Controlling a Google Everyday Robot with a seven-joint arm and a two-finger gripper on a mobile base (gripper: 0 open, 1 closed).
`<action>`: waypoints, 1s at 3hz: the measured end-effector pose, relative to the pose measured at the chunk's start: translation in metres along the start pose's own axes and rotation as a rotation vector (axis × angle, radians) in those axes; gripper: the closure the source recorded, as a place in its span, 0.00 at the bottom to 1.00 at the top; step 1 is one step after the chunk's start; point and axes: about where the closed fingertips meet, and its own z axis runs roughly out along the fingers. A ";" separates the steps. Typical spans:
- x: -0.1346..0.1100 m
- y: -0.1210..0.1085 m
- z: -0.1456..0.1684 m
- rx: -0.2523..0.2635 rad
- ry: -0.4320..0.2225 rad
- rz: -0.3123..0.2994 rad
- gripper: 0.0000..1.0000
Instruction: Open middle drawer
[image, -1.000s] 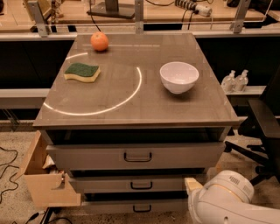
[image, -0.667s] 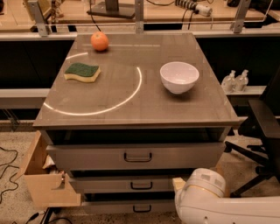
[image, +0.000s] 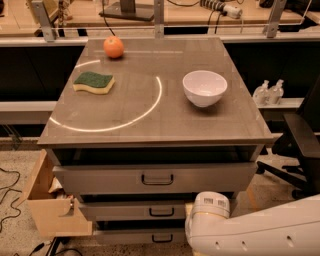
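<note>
The gripper itself does not show, so I cannot tell whether it is spread or pressed together; it lies somewhere beyond the white arm (image: 260, 232) that fills the lower right corner. The arm's rounded joint (image: 210, 207) has slid left since a second ago and now covers the right end of the middle drawer (image: 125, 210). That drawer's front runs off to the left of the joint, with its small dark handle (image: 161, 212) just beside the joint. The drawer sits as it did before, tucked under the taller drawer (image: 100, 179) directly above, which juts slightly forward. Further left of the arm stands the cardboard box (image: 50, 212), unchanged. Up and away from the arm, on the cabinet top (image: 150, 117), the white bowl (image: 204, 87), the sponge (image: 94, 82) and the orange (image: 113, 47) have not moved.
</note>
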 end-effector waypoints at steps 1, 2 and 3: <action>-0.012 -0.004 0.018 -0.011 -0.053 0.025 0.00; -0.033 -0.007 0.035 -0.027 -0.118 0.021 0.00; -0.053 -0.007 0.046 -0.041 -0.155 -0.005 0.00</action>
